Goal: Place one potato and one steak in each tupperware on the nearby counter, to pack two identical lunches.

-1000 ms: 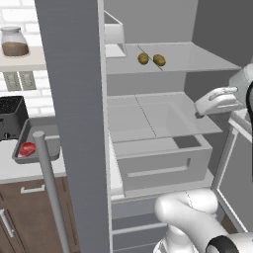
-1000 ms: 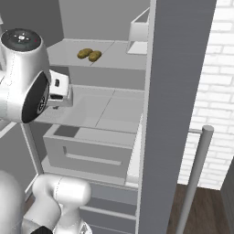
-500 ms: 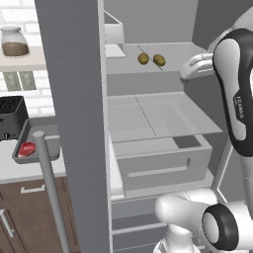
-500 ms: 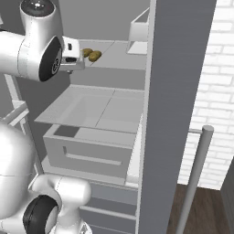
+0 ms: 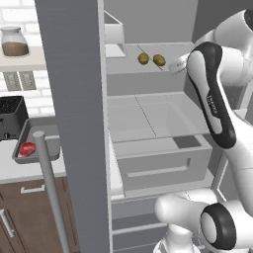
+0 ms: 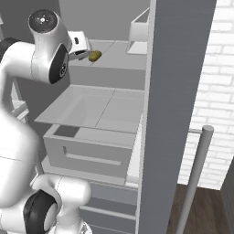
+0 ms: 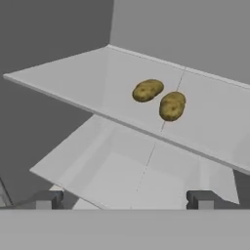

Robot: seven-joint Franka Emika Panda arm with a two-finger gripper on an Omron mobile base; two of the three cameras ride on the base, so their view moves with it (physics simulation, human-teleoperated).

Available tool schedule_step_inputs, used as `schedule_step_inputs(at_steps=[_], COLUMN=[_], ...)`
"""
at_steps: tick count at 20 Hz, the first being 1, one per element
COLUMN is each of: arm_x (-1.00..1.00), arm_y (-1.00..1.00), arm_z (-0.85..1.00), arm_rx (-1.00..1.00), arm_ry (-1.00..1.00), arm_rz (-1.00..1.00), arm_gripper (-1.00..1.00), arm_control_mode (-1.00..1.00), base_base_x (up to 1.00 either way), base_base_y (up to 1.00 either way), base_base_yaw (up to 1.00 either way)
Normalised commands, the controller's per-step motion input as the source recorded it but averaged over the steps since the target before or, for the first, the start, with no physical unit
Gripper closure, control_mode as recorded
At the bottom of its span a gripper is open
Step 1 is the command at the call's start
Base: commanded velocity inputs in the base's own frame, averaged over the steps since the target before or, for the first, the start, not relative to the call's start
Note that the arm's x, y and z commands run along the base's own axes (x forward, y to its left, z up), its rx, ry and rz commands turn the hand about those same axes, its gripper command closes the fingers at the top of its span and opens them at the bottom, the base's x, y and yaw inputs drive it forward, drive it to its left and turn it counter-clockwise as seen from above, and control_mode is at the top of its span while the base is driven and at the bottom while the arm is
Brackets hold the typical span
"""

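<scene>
Two brown potatoes [image 7: 147, 90] [image 7: 172, 105] lie side by side on the upper fridge shelf, also seen from the left base [image 5: 143, 59] [image 5: 159, 60]; from the right base one potato [image 6: 94, 55] peeks past my hand. My gripper [image 7: 125, 200] [image 5: 176, 66] hovers just short of that shelf's edge, level with the potatoes, open with nothing between its fingertips [image 7: 49, 199]. On the counter [image 5: 20, 170] at the left sits a dark grey tupperware [image 5: 48, 154] with a red steak [image 5: 27, 148] in it.
The fridge's grey open door [image 5: 79, 123] with its bar handle [image 5: 49, 183] stands between the shelves and the counter. A drawer [image 5: 158, 163] is pulled out below the glass shelf. A black toaster [image 5: 10, 116] and a jar [image 5: 14, 42] are at the far left.
The arm has swung up from the glass shelf's level to the upper shelf, bringing the hand close to the potatoes. The gripper stayed open.
</scene>
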Motion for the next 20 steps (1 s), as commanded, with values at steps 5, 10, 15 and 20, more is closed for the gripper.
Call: schedule_step_inputs(at_steps=[5,10,15,20], arm_x=[0.26,0.78,0.64,0.18], arm_y=[-0.30,-0.22,-0.01,0.00], arm_z=[0.07,0.00,0.00,0.00], arm_rx=[0.10,-0.01,-0.07,0.04], arm_ry=[0.07,0.14,0.04,0.02], arm_rz=[-0.02,-0.11,-0.07,0.01], arm_gripper=[-1.00,-1.00,-1.00,-1.00], arm_control_mode=[-1.00,-1.00,-1.00,-1.00], base_base_x=[0.00,0.00,0.00,0.00], base_base_y=[0.00,0.00,0.00,0.00], base_base_yaw=[0.00,0.00,0.00,0.00])
